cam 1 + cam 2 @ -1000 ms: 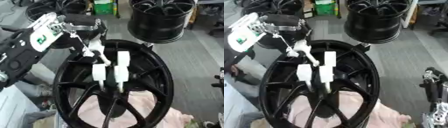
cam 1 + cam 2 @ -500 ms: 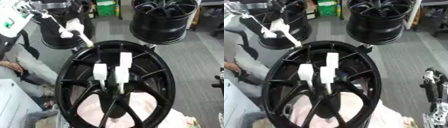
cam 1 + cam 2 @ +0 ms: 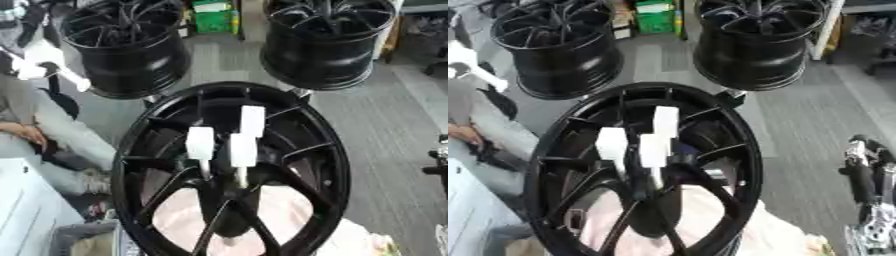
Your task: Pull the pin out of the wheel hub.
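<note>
A large black wheel hub [image 3: 157, 150] stands tilted in the middle of the view. Three white pins with block-shaped heads stick up from its centre: one on the left [image 3: 200, 143], one in the middle [image 3: 242, 150] and one behind [image 3: 252, 120]. Another white pin [image 3: 35, 70] is out of the hub, up at the far left, its thin shaft pointing down-right. My left hand [image 3: 16, 47] holds it at the picture's edge and is mostly cut off. My right hand [image 3: 870, 197] rests at the lower right, fingers relaxed and holding nothing.
Two more black wheels stand behind, one at the back left [image 3: 122, 45] and one at the back right [image 3: 328, 40], with a green box [image 3: 210, 15] between them. A pink cloth [image 3: 284, 210] lies under the hub. A person [image 3: 39, 132] sits at the left.
My left hand has drawn one white pin out of the hub and carried it up and to the far left. Three pins stay in place. The right hand has not moved.
</note>
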Controlling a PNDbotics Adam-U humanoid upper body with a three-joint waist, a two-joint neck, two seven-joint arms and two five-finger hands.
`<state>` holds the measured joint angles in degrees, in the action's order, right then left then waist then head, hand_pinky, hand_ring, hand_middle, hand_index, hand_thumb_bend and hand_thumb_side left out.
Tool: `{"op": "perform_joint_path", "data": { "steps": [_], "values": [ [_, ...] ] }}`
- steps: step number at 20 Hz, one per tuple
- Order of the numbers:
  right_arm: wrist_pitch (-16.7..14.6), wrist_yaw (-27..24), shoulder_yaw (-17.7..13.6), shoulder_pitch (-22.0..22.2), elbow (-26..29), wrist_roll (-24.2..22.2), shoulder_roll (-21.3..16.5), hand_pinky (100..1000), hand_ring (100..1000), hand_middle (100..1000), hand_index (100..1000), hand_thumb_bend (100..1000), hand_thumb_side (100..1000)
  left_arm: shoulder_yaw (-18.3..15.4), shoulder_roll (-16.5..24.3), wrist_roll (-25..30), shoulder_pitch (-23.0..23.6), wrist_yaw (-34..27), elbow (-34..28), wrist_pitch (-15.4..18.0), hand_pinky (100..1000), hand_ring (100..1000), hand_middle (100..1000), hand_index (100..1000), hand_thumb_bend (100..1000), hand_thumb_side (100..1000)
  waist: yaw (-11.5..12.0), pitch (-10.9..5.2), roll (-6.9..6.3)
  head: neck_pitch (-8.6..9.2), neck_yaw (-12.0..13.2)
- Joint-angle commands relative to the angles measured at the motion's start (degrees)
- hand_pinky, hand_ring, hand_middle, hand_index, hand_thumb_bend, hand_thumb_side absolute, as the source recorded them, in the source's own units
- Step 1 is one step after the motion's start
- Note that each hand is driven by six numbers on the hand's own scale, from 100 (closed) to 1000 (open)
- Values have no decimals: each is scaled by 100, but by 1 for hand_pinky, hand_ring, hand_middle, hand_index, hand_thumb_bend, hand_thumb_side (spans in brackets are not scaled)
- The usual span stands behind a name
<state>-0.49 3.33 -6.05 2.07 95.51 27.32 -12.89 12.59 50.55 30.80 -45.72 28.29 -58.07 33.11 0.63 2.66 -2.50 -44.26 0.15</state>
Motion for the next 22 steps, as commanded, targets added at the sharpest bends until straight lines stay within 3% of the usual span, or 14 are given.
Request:
{"op": "perform_joint_path", "data": {
  "steps": [1, 3, 6, 7, 10, 11, 14, 16, 20, 22],
  "values": [
    [-1, 9, -50, -42, 49, 23, -113, 482, 684, 754, 730, 100, 725, -284, 403, 1656, 210, 487, 277, 1873, 513, 348, 460, 630, 317, 173, 19, -36, 6, 15, -32],
    [2, 0, -50, -40, 45, 25, -108, 482, 684, 753, 730, 100, 725, -395, 441, 1430, 472, 914, 514, 1805, 536, 373, 485, 661, 343, 180, 32, -26, 18, 15, -40],
    [4, -7, -54, -42, 46, 27, -101, 482, 684, 753, 730, 100, 725, -626, 379, 877, 768, 1605, 931, 1516, 705, 603, 710, 821, 490, 212, 50, -19, 41, 15, -42],
    [5, -9, -53, -44, 47, 27, -96, 482, 684, 753, 730, 100, 726, -700, 336, 578, 843, 1902, 1025, 1403, 765, 721, 797, 874, 581, 268, 50, -17, 49, 15, -39],
    [8, -17, -55, -46, 48, 29, -71, 482, 684, 753, 730, 100, 726, -984, 142, -531, 1096, 2725, 1275, 1061, 859, 832, 902, 938, 667, 593, 41, -6, 82, 15, -45],
    [9, -21, -58, -46, 48, 32, -64, 482, 684, 753, 730, 100, 726, -1099, 69, -943, 1190, 2910, 1370, 926, 867, 847, 914, 945, 663, 637, 37, 1, 95, 15, -52],
    [14, -34, -71, -52, 53, 47, -43, 482, 684, 753, 730, 100, 726, -1464, -154, -2087, 1492, 3158, 1636, 492, 859, 830, 892, 937, 538, 654, 25, 24, 134, 15, -56],
    [16, -41, -75, -61, 55, 53, -28, 482, 684, 753, 730, 100, 727, -1683, -294, -2564, 1695, 3032, 1711, 313, 837, 800, 863, 919, 411, 601, 25, 38, 151, 15, -55],
    [11, -54, -78, -75, 52, 59, 1, 482, 683, 753, 730, 100, 728, -2080, -635, -2712, 2134, 1978, 1365, 243, 801, 748, 808, 878, 157, 555, 52, 60, 175, 15, -53],
    [6, -58, -77, -86, 52, 57, 17, 482, 683, 753, 730, 100, 728, -2262, -866, -2536, 2359, 1242, 950, 216, 778, 708, 770, 852, 100, 590, 68, 70, 192, 15, -39]
  ]
}}
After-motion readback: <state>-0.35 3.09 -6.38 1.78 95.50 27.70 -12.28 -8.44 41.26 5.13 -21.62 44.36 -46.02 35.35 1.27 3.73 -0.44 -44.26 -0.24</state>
